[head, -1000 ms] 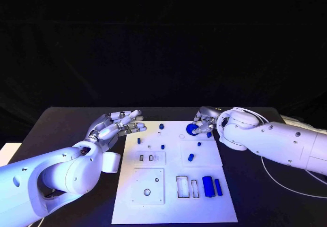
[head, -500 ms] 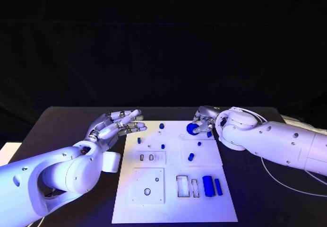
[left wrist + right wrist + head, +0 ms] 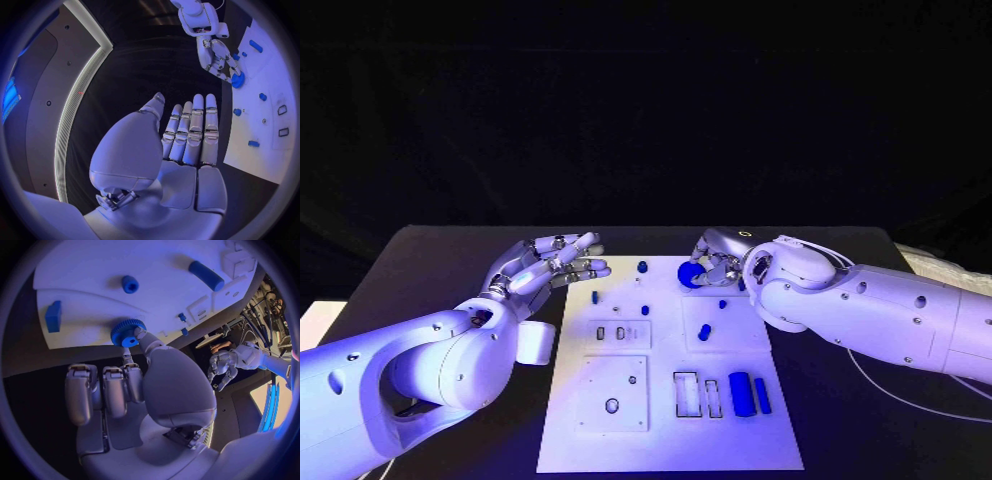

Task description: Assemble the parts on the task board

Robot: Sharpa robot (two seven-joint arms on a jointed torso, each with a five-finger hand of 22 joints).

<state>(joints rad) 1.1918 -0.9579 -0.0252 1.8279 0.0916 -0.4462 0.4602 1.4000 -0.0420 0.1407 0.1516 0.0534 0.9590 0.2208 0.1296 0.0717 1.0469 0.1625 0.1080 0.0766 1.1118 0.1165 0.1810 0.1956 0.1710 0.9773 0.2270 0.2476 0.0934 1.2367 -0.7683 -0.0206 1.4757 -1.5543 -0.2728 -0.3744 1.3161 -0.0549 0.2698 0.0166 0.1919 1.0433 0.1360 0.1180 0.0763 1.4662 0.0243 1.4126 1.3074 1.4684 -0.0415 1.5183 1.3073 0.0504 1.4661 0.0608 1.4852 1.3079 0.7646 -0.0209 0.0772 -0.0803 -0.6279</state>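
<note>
Two hands are working over the task board (image 3: 668,400), the white plate lying in the middle of the black table (image 3: 444,260). The right hand (image 3: 714,262) is pinching a blue toothed gear (image 3: 689,273) between thumb and a finger, and it has carried the gear leftward since a second ago, from the board's far right edge to a spot further in over the far end, at about 12 o'clock of the board's centre. In the right wrist view the gear (image 3: 127,332) is sitting just at the board's edge, with the thumb pressed against it and the other fingers (image 3: 103,390) curled, one of them touching it.

The left hand (image 3: 548,262) is staying where it was, hovering at the board's 10 o'clock corner with its fingers spread and nothing in them.

Around the gear, a small blue peg (image 3: 642,267) is standing at its 9 o'clock, and an oblong blue piece (image 3: 705,332) is lying at its 6 o'clock. Two blue bars (image 3: 749,394) are lying beside empty slots at the board's 4 o'clock. The right forearm (image 3: 877,310) is covering the table at the board's 3 o'clock side.
</note>
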